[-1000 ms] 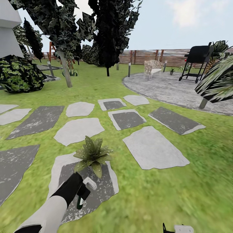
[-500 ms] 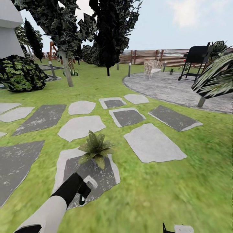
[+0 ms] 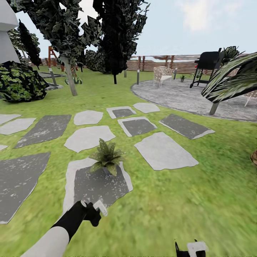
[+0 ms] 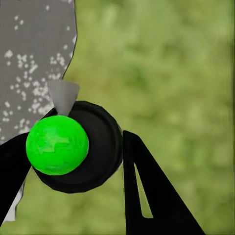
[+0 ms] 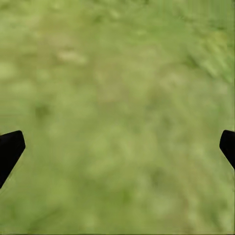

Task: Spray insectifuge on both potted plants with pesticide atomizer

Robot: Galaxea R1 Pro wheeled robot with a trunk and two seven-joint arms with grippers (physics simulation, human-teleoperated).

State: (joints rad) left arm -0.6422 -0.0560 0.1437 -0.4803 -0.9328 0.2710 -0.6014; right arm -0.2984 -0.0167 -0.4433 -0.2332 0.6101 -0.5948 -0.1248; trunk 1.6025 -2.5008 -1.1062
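Note:
One potted plant [image 3: 106, 157], a low rosette of pointed green leaves, stands at the far edge of a grey stepping stone [image 3: 96, 185] on the lawn. My left gripper [image 3: 93, 213] is short of it, over the stone's near edge, shut on the pesticide atomizer [image 3: 100, 206], whose white trigger head points toward the plant. In the left wrist view the atomizer [image 4: 93, 147] is a dark round bottle with a bright green ball, held between my black fingers [image 4: 152, 196]. My right gripper [image 5: 117, 147] hangs open over bare grass, low at the right [image 3: 189, 250].
Several grey stepping stones [image 3: 164, 150] lie across the lawn. Farther back are a round grey patio [image 3: 185, 98] with a black grill [image 3: 207, 64] and chair, a brown slatted fence [image 3: 157, 63], dark trees [image 3: 114, 35] and a bush [image 3: 19, 80]. A palm frond [image 3: 232, 78] overhangs the right.
The whole view has shifted, so the camera moved. The plant now lies farther from my left gripper than before. The atomizer's trigger head sits lower against the stone's near edge.

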